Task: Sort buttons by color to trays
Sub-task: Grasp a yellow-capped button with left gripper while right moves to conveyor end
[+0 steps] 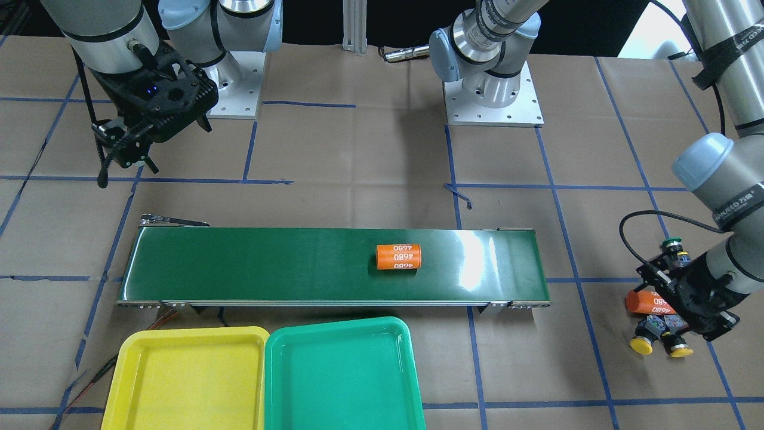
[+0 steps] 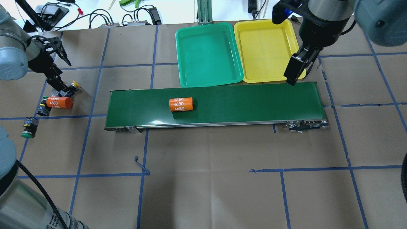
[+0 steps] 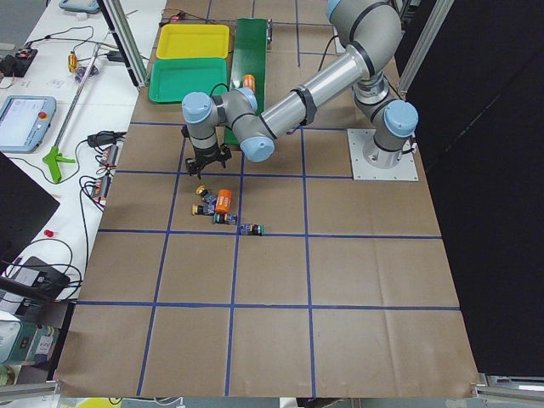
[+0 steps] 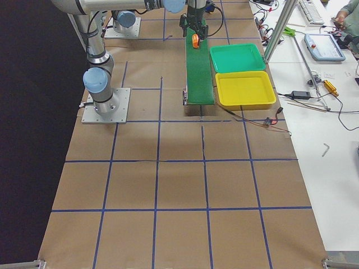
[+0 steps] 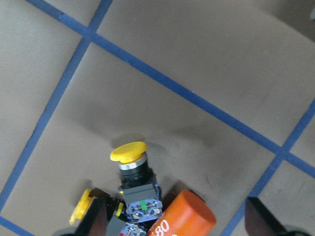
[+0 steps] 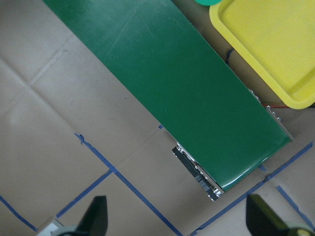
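Left gripper [image 2: 63,74], jaws spread and empty, is hovering over the buttons [image 5: 133,172] clustered on the tabletop [image 5: 197,73]; closing here would be risking pinching the touching orange cylinder [image 5: 189,219] too, or knocking neighbours away.

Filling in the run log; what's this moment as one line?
left tool: open, above yellow button | right tool: open, near belt end | belt: one orange cylinder | yellow tray, green tray: no buttons
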Action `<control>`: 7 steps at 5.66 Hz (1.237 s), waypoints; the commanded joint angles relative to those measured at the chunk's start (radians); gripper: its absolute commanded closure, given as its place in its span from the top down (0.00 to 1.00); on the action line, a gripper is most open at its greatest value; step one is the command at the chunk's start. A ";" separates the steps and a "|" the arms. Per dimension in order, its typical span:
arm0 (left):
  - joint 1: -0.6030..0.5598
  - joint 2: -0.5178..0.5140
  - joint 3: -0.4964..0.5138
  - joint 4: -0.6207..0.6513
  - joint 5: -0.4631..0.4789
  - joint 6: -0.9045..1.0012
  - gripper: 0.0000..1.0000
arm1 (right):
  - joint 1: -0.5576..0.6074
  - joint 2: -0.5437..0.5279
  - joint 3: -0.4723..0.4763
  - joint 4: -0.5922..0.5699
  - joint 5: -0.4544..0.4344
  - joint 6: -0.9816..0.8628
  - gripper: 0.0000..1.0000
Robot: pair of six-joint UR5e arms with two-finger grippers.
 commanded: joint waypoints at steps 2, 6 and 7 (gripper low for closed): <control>0.004 -0.115 0.055 0.078 0.017 -0.028 0.98 | 0.001 0.011 0.106 -0.159 -0.001 -0.464 1.00; 0.004 -0.177 0.055 0.082 0.025 -0.034 0.23 | 0.007 0.009 0.163 -0.301 -0.061 -0.528 1.00; 0.006 -0.160 0.055 0.065 0.025 -0.044 0.00 | 0.007 0.011 0.157 -0.298 -0.062 -0.529 1.00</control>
